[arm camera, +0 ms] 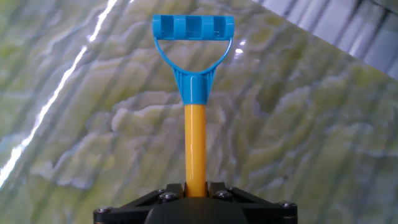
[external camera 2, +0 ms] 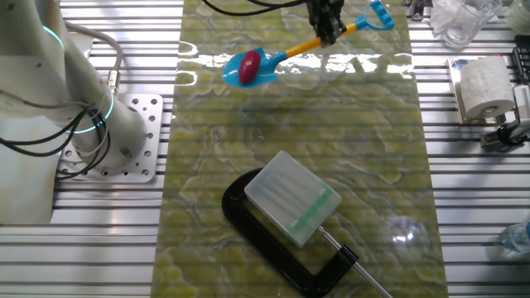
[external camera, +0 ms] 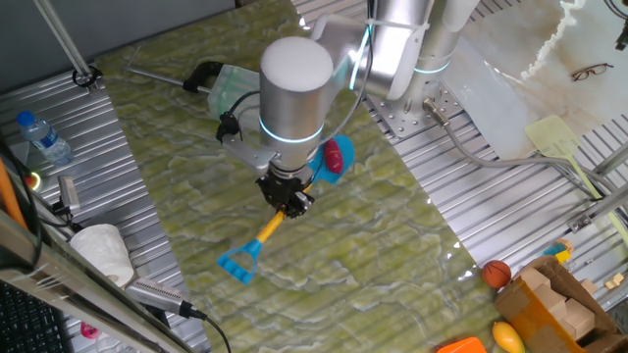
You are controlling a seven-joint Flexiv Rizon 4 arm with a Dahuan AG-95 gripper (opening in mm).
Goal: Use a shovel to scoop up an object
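- Gripping the shovel's (external camera 2: 273,62) yellow shaft, the pincer (external camera: 290,202) is closed around it, centre of frame.
- Object (external camera 2: 248,67) rests on the blue blade, upper middle, over the worktop (external camera 2: 290,124).

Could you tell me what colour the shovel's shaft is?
Yellow; the shovel shaft, held in the gripper, shows best in the hand view.

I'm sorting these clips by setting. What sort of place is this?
Probably a robotics lab bench: a ribbed metal table under a marbled green mat, with the hand gripping a toy shovel, and a clamp nearby.
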